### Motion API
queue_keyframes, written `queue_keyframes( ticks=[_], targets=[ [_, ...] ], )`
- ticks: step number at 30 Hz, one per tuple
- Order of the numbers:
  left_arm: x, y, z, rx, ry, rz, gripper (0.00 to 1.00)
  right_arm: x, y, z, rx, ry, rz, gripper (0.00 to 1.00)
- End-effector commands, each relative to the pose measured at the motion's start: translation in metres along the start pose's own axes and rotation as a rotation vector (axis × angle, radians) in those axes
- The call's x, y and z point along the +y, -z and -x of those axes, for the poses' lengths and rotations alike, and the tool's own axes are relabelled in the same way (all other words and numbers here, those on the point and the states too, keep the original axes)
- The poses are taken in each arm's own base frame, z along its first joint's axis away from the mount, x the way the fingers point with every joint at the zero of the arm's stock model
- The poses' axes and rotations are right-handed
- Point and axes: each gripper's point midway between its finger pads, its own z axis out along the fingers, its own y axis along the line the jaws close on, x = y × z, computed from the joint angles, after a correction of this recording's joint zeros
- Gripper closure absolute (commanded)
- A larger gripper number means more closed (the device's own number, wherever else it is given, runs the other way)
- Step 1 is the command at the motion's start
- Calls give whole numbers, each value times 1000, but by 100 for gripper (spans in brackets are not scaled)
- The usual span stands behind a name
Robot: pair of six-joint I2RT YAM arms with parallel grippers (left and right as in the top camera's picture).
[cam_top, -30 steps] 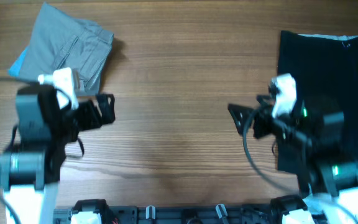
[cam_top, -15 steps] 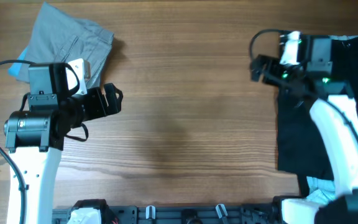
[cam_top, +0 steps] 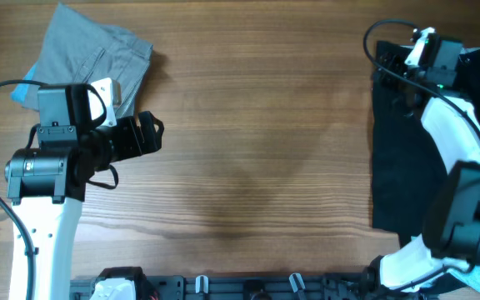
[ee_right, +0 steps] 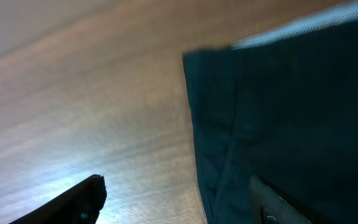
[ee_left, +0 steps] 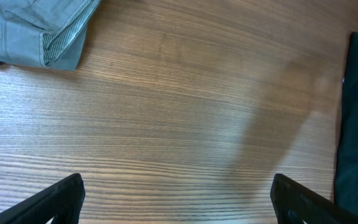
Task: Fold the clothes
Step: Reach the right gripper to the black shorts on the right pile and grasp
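My right fingers (ee_right: 82, 200), spread wide, straddle a corner of the dark garment (ee_right: 291, 112); I should pinch only 1 layer there. My left fingers (ee_left: 55, 200) hang released.

Folded pale-grey cotton trousers (cam_top: 94, 62) near the black left gripper (cam_top: 147, 136) show a finely striped band; a bright blue scrap (cam_top: 23, 85) edges them; the flat navy-black cloth garment (cam_top: 398, 158) by the right gripper (ee_right: 179, 196) has a pale edge; the wooden table (cam_top: 257, 125) is brown-grained.

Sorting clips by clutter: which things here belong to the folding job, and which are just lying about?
Job: dark garment, spread out on the right; gray garment, folded, far left; left gripper and right gripper, both open.
Lying about: blue item peeking from under the gray garment, unclear what it is.
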Motion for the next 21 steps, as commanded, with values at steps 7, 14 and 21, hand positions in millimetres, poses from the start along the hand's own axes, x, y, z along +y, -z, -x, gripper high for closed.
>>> queue_keyframes(
  ticks=[7,14,21],
  targets=[
    [-5,5,10,-33,0,-23,3,-31,-57,-50,126,-78,-112,15],
    [-5,5,10,-32,0,-23,3,-29,-70,-67,172,-43,-103,32],
    [-5,5,10,-32,1,-23,6,-38,-63,-57,148,-40,-117,90]
  ],
)
